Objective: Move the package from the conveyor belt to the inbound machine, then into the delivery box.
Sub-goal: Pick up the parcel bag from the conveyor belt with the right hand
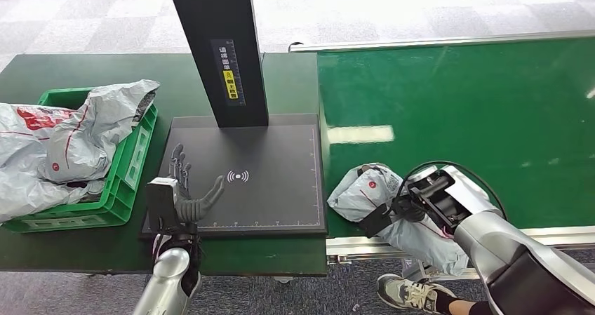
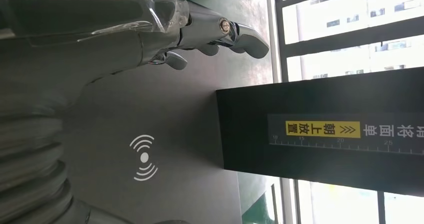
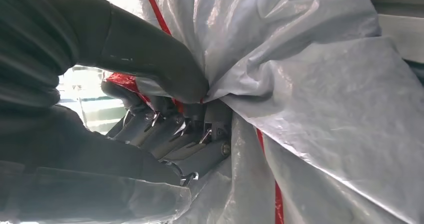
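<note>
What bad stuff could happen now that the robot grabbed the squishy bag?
1. The right robot hand only pinches a bunched fold of the soft grey bag, so the bag might slip out or sag when lifted.
2. The left robot hand hovers open over the black scanner plate, so the bag could bump it on arrival.
3. The green box already overflows with bags, so another might tumble off.

right hand point(image 3: 165, 114) — pinching package point(image 3: 325, 109) | grey film (red stripe, apparently)
</note>
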Action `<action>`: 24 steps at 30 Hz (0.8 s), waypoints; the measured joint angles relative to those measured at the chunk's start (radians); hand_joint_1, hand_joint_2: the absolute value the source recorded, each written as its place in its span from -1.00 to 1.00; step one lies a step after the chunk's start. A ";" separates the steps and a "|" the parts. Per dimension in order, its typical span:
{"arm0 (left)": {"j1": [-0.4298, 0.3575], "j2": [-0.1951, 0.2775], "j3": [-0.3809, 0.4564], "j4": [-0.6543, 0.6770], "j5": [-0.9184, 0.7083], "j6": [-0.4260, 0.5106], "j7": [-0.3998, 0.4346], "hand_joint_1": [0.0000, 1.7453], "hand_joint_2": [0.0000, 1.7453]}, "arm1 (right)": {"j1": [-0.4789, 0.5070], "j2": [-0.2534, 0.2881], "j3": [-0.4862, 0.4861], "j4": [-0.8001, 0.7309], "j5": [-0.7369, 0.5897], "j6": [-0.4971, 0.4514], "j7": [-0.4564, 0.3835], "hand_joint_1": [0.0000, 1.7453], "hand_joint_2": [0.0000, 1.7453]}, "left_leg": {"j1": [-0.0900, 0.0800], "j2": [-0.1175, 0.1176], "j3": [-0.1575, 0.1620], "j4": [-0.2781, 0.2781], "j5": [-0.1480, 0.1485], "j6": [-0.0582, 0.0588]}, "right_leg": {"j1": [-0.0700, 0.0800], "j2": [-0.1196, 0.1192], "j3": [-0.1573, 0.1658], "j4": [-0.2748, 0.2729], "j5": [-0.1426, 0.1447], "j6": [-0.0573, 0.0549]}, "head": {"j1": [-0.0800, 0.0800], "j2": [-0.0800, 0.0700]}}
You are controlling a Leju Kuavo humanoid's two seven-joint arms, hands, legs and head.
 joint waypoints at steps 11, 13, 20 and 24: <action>0.000 -0.005 0.001 0.000 -0.002 -0.002 0.000 -1.00 1.00 | 0.008 -0.002 0.040 0.000 -0.065 -0.055 0.019 1.00 1.00 | 0.000 0.000 0.000 0.000 0.000 0.000 | 0.000 0.000 0.000 0.000 0.000 0.000 | 0.000 0.000; 0.000 -0.005 0.001 0.000 -0.002 -0.003 0.000 -1.00 1.00 | 0.008 -0.002 0.044 0.000 -0.066 -0.055 0.020 1.00 1.00 | 0.000 0.000 0.000 0.000 0.000 0.000 | 0.000 0.000 0.000 0.000 0.000 0.000 | 0.000 0.000; 0.000 -0.005 0.001 0.000 -0.002 -0.003 0.000 -1.00 1.00 | 0.008 -0.002 0.053 0.000 -0.069 -0.055 0.021 1.00 1.00 | 0.000 0.000 0.000 0.000 0.000 0.000 | 0.000 0.000 0.000 0.000 0.000 0.000 | 0.000 0.000; 0.000 -0.004 0.001 0.000 -0.002 -0.003 0.000 -1.00 1.00 | 0.008 -0.001 0.056 0.000 -0.082 -0.073 0.026 1.00 1.00 | 0.000 0.000 0.000 0.000 0.000 0.000 | 0.000 0.000 0.000 0.000 0.000 0.000 | 0.000 0.000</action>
